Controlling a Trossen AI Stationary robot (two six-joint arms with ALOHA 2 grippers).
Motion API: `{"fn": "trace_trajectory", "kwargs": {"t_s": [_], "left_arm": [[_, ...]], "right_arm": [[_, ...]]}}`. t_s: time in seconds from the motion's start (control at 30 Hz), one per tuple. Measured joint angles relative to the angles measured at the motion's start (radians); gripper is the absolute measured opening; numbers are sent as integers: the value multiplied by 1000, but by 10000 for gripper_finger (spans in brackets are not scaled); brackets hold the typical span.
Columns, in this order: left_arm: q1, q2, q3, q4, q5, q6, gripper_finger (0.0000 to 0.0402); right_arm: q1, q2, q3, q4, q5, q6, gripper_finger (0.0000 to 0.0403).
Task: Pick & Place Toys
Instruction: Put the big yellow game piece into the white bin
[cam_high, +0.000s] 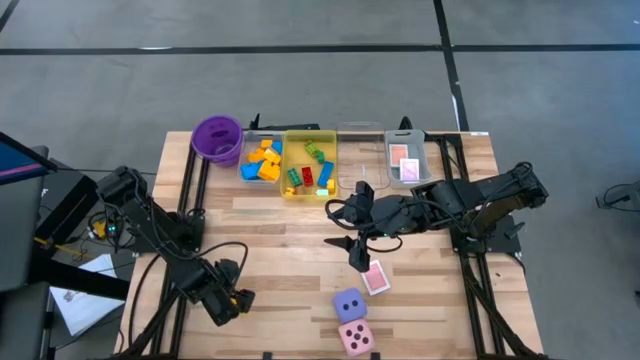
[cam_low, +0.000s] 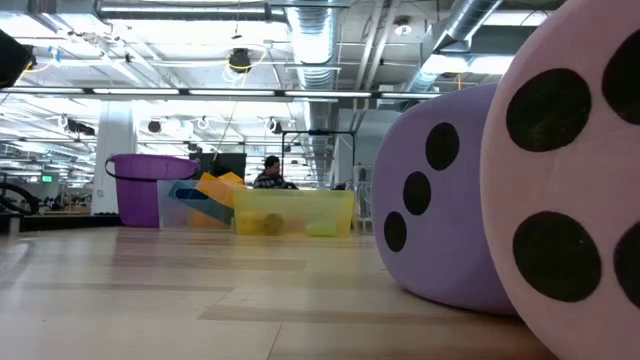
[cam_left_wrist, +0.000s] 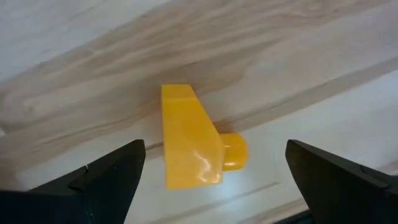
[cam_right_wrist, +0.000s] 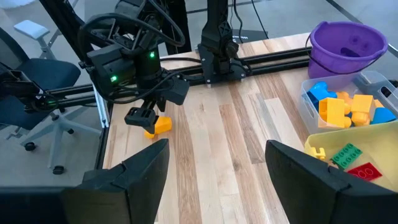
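Observation:
A yellow brick (cam_left_wrist: 186, 143) lies on its side on the wooden table near the left front, one stud pointing sideways. My left gripper (cam_left_wrist: 215, 146) hangs over it, pointing down and open, one finger on either side, clear of the brick; the right wrist view shows the same gripper (cam_right_wrist: 146, 121) just above the brick (cam_right_wrist: 160, 126). My right gripper (cam_high: 352, 250) waits open and bare above the table's middle. Below it a pink-backed card (cam_high: 375, 277) lies flat. A purple die (cam_high: 349, 305) and a pink die (cam_high: 356, 337) sit at the front edge.
Along the far edge stand a purple cup (cam_high: 217, 138), a clear tray (cam_high: 262, 160) of blue, yellow and orange bricks, a yellow tray (cam_high: 308, 165) of green and red bricks, another clear tray (cam_high: 360, 160) and a card tray (cam_high: 407, 160). Bare wood lies between the arms.

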Motion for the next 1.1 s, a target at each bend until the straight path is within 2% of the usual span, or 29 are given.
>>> {"fn": "trace_trajectory", "kwargs": {"t_s": [0.27,0.67,0.8,1.1], "left_arm": [[-5,17,-13,15,25,1,381],[-13,128,-13,150,38,8,381],[-19,155,-13,151,78,9,381],[-30,166,-10,151,85,9,381]], "right_arm": [[0,0,0,0,0,0,260],[0,0,0,2,2,1,260],[0,0,0,2,2,1,260],[0,0,0,2,2,1,260]]}}
